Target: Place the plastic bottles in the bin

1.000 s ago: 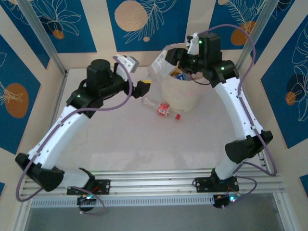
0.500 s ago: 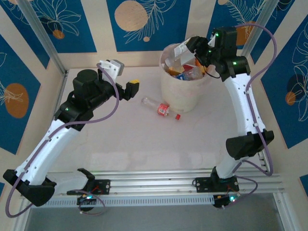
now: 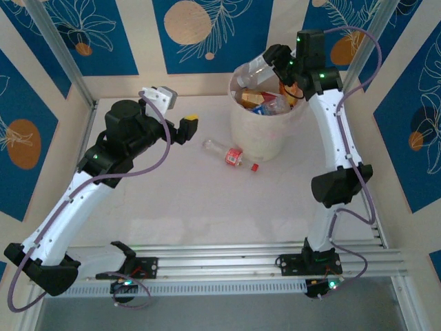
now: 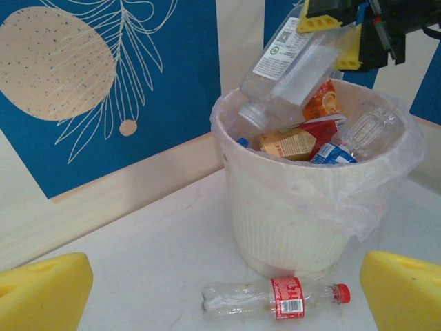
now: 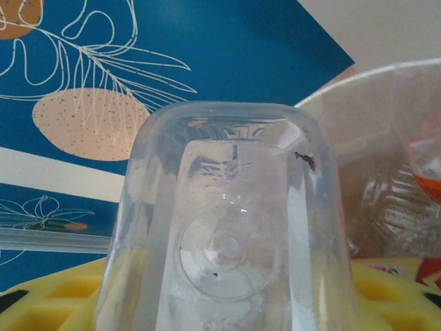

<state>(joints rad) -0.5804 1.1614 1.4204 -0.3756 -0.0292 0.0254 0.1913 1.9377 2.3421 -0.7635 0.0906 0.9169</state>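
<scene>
The left claw is held spread wide above the worktop, with nothing gripped between its yellow pads. Just ahead of it and lower, a red-labelled bottle is seen lying on its side on the worktop, its red cap turned to the claw's right. Nothing is seen standing between the two. Close beyond that bottle the bin is stood upright, lined with a thin bag folded over its rim. It is filled nearly to the rim with orange, red and tan packaging, a clear bottle and a blue-labelled item. Above the bin, towards its left as seen from the left claw, a clear bottle is pinched near its base by the right claw. This bottle is tilted neck-down into the opening. Farthest off, blue patterned wall panels are seen.
</scene>
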